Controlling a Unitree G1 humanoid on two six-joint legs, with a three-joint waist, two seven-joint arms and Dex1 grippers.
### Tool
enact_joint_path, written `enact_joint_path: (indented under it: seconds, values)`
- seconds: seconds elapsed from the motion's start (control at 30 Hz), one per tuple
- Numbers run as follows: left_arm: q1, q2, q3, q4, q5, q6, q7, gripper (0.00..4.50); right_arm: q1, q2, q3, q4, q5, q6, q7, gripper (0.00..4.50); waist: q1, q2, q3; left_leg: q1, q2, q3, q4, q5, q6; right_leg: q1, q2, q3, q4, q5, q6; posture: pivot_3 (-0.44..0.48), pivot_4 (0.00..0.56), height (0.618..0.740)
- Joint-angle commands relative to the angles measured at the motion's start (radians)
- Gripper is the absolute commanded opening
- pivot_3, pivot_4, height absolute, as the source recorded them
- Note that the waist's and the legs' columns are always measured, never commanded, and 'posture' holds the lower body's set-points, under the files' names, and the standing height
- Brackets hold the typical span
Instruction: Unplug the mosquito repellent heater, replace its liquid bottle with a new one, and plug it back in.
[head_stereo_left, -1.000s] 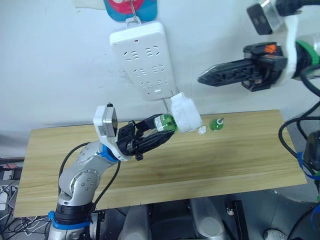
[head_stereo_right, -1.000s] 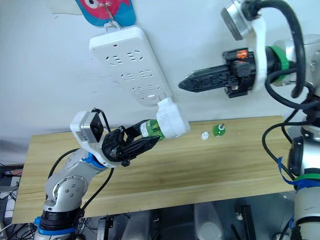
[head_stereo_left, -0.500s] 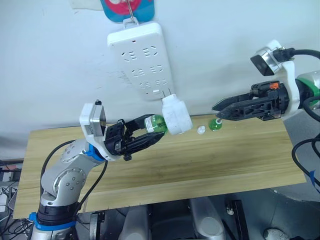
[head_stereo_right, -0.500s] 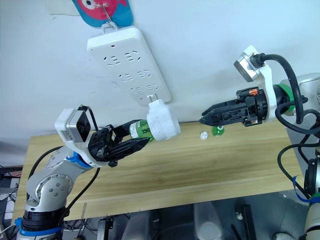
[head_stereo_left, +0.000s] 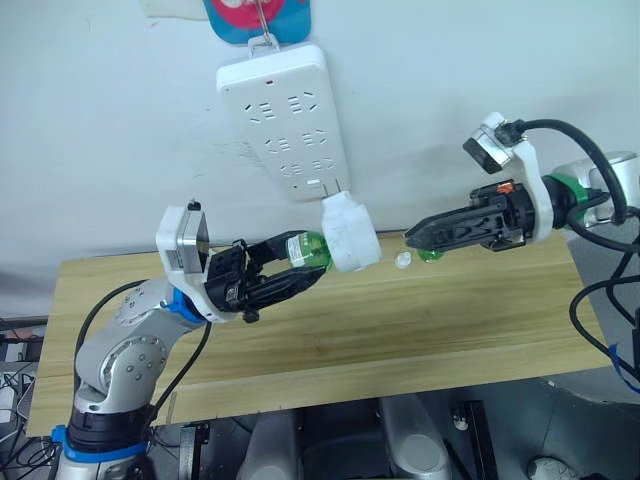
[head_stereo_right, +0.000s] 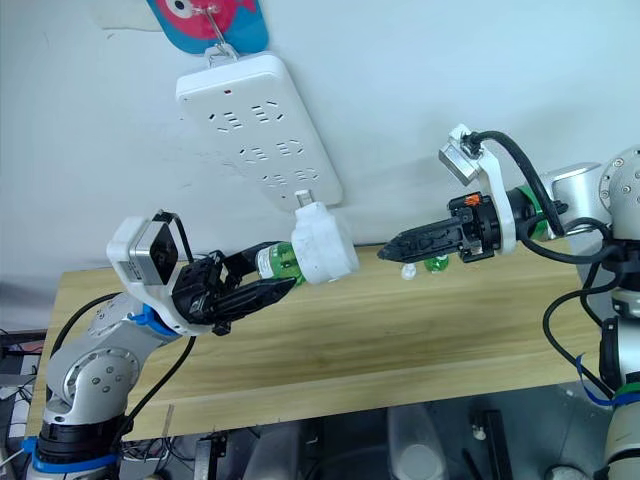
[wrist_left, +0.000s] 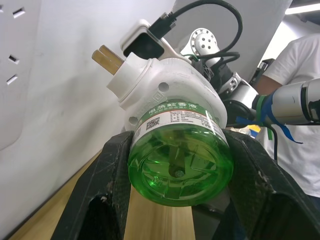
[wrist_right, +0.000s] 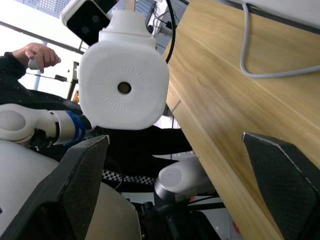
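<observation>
My left gripper (head_stereo_left: 304, 263) is shut on the green liquid bottle (wrist_left: 180, 160), which is screwed into the white mosquito repellent heater (head_stereo_left: 346, 232). The heater hangs in the air just below the white power strip (head_stereo_left: 285, 115), its prongs bare and pointing up at the strip. To the heater's right my right gripper (head_stereo_left: 412, 239) points at it, open, a short gap away. In the right wrist view the heater's domed face (wrist_right: 124, 80) sits between the wide-spread fingers (wrist_right: 85, 175). A second small green bottle (head_stereo_right: 436, 264) and a white cap (head_stereo_right: 408, 271) stand on the table behind the right gripper.
The wooden table (head_stereo_left: 450, 320) runs across the view below both arms. The power strip hangs slanted on the white wall from a hook. A person in a white shirt (wrist_left: 295, 60) stands beyond the table, and a person's hand (wrist_right: 42, 52) shows in the right wrist view.
The right arm has come down from high on the wall and moved left, up close to the heater. Its jaws have gone from shut to open. The left gripper keeps its hold.
</observation>
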Motion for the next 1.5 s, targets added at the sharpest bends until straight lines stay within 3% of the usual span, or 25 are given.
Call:
enact_joint_path:
  seconds: [0.03, 0.9, 1.5]
  values:
    - [0.005, 0.015, 0.016, -0.030, -0.013, -0.009, -0.030, 2.33, -0.038, 0.005, -0.005, 0.020, 0.111, 0.008, -0.061, 4.48, 0.001, 0.000, 0.000, 0.000, 0.000, 0.000, 0.000, 0.000, 0.000, 0.000, 0.000, 0.000, 0.000, 0.000, 0.000, -0.228, 0.328, 0.740]
    - [-0.025, -0.013, -0.007, -0.006, 0.043, -0.034, -0.045, 2.33, -0.090, 0.046, 0.123, 0.083, 0.590, -0.063, -0.430, 4.48, 0.016, 0.000, 0.000, 0.000, 0.000, 0.000, 0.000, 0.000, 0.000, 0.000, 0.000, 0.000, 0.000, 0.000, 0.000, -0.220, 0.335, 0.740]
    - [-0.025, -0.015, 0.002, -0.031, 0.021, -0.013, -0.036, 2.33, -0.037, 0.026, 0.144, 0.063, 0.604, -0.099, -0.509, 4.48, 0.018, 0.000, 0.000, 0.000, 0.000, -0.001, 0.000, 0.000, 0.000, 0.000, 0.000, 0.000, 0.000, 0.000, 0.000, -0.213, 0.331, 0.740]
